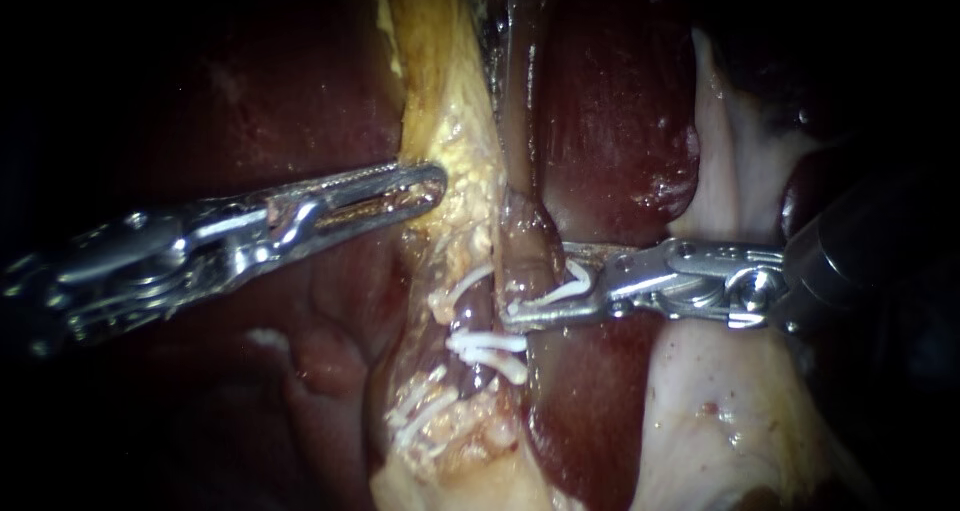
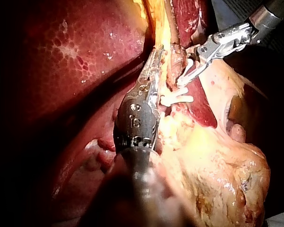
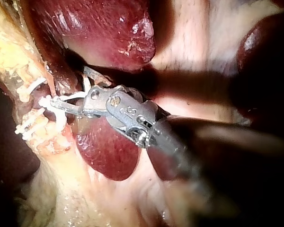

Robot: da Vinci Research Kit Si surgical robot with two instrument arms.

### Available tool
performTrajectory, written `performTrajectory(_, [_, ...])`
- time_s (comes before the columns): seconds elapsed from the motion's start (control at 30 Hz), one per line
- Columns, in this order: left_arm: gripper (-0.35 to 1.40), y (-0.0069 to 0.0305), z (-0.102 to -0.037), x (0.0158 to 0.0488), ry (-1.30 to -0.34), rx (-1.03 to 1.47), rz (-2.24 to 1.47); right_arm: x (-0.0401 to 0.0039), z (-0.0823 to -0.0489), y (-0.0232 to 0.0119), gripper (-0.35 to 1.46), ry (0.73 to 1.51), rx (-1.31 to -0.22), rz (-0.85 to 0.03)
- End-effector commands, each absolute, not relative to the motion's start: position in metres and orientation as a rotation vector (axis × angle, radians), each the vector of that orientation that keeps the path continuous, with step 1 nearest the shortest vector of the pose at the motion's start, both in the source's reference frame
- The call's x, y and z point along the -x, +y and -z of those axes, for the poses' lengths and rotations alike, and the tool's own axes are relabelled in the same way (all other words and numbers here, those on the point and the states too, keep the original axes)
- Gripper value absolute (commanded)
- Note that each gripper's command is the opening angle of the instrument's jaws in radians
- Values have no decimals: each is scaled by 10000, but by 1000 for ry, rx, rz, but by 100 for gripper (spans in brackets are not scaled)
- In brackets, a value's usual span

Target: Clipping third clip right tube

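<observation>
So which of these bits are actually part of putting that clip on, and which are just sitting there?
In the job:
right instrument, jaws open, holding an open white clip
the tube at that clip
left instrument, at the yellowish tissue

Just there:
liver
other clips, already on
pale tissue

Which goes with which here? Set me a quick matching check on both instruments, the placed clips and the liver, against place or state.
Things:
1 left instrument
2 right instrument
3 placed clips
4 liver

States:
A dark red, glossy
B white, set crosswise just below the right instrument
C gripping yellow fatty tissue
D carrying a clip at a tube

Pairs: 1-C, 2-D, 3-B, 4-A
</observation>
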State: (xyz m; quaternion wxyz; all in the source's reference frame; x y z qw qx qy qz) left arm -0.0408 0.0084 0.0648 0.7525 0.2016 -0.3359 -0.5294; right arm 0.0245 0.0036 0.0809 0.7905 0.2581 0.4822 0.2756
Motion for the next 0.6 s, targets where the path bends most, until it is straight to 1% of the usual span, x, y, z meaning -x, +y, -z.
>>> performTrajectory(0.03, [-35,84,-647,407,-734,-441,1155,-246,-809,36,60,1038,-555,-593])
performTrajectory(0.1, [-35,84,-646,404,-734,-443,1154,-245,-809,36,60,1038,-555,-593])
performTrajectory(0.2, [-35,86,-638,389,-733,-447,1150,-245,-809,36,60,1038,-556,-593])
performTrajectory(0.33, [-35,98,-619,356,-724,-423,1161,-245,-809,36,60,1037,-559,-598])
performTrajectory(0.47, [-35,111,-600,324,-740,-400,1181,-245,-808,36,60,1037,-562,-597])
performTrajectory(0.6, [-35,122,-583,305,-754,-385,1201,-245,-808,36,60,1037,-562,-597])
